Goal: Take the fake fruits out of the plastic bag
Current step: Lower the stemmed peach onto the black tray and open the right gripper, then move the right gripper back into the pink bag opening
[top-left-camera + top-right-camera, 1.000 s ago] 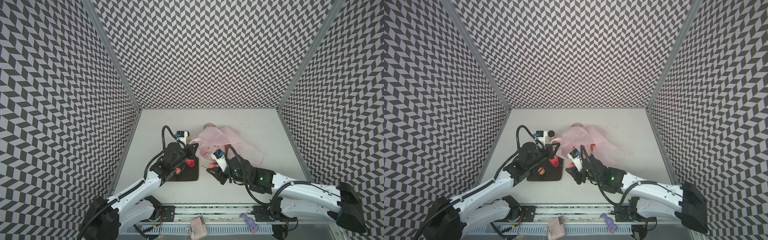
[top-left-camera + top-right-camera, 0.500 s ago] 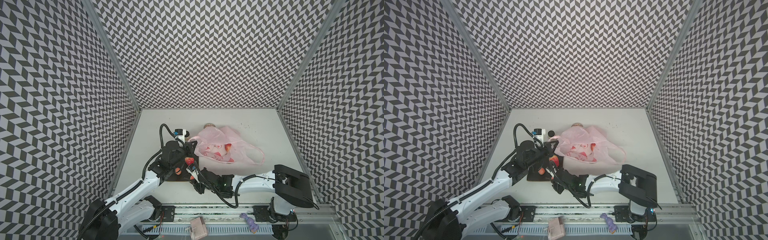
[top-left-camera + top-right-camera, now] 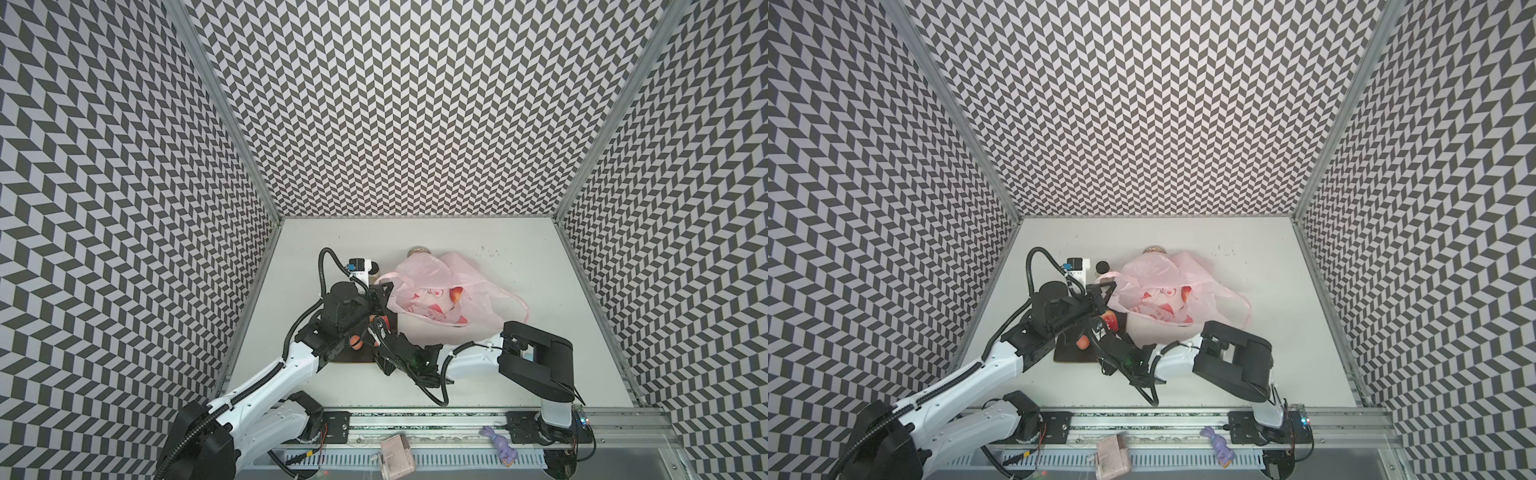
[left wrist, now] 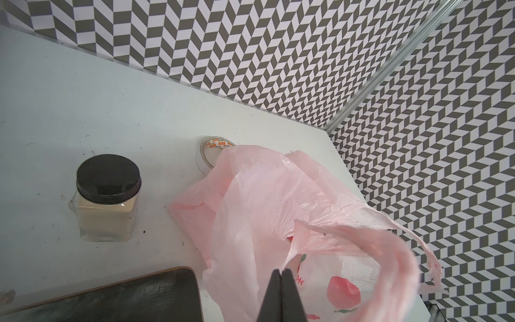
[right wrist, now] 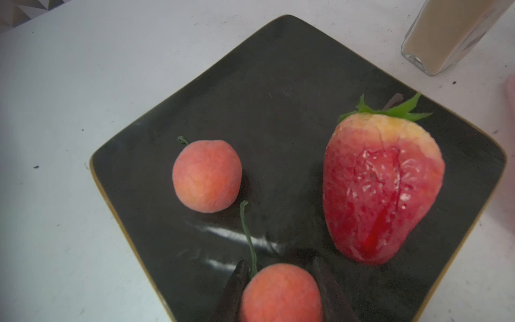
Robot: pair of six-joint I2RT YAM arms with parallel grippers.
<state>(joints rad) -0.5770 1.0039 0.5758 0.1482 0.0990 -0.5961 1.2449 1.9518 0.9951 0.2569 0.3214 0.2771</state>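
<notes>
Pinching a raised edge of the thin crinkly translucent pink plastic bag [image 4: 264, 195], the left gripper [image 4: 282, 274] had its fingers pressed together on the film. The right gripper [image 5: 280, 267] was clamped on a small round orange-pink peach-like ball [image 5: 280, 295] over the black square tray [image 5: 278, 83], where a second peach-like ball [image 5: 206, 176] and a glossy red strawberry with a green cap [image 5: 381, 189] lay apart. A clear square jar with a black lid [image 4: 107, 195] stood near the tray's corner, and a roll of tape [image 4: 211, 150] sat half hidden behind the bag. Both top views showed another red strawberry [image 3: 456, 295] lying inside the bag, which the right wrist view left out, while the two arms covered most of the tray there.
</notes>
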